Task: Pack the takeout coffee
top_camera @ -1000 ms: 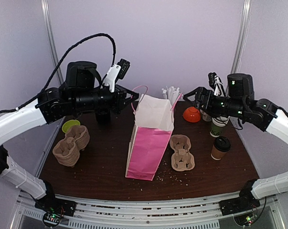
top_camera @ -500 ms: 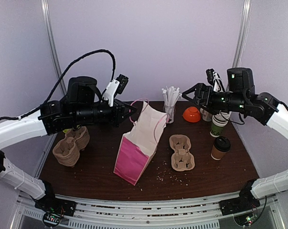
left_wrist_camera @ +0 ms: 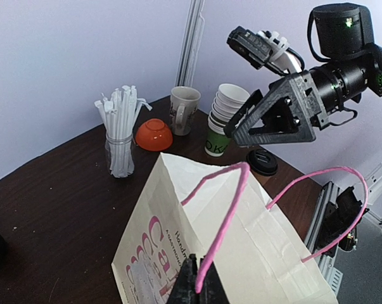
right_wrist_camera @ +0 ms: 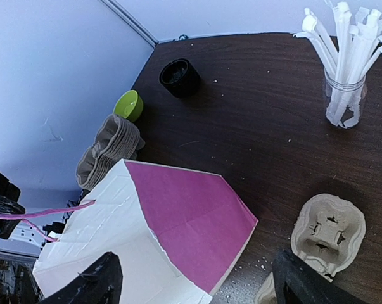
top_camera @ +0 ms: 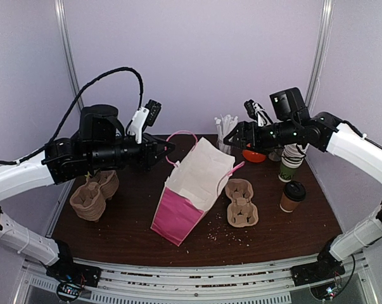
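Observation:
The takeout coffee, a brown cup with a black lid, stands at the table's right, apart from both grippers; in the left wrist view only its lid shows behind the bag. A pink and white paper bag leans tilted in the middle. My left gripper is shut on one pink handle, holding the bag's mouth up. My right gripper hangs open near the bag's right rim, and its wide-apart fingers are empty.
A cardboard cup tray lies right of the bag, and a stack of trays sits at the left. At the back stand a jar of straws, an orange bowl, a stack of paper cups and a mug. A green bowl sits far left.
The left gripper pulled the bag's handle leftward, tilting the bag. The right arm moved slightly left toward the bag's right rim.

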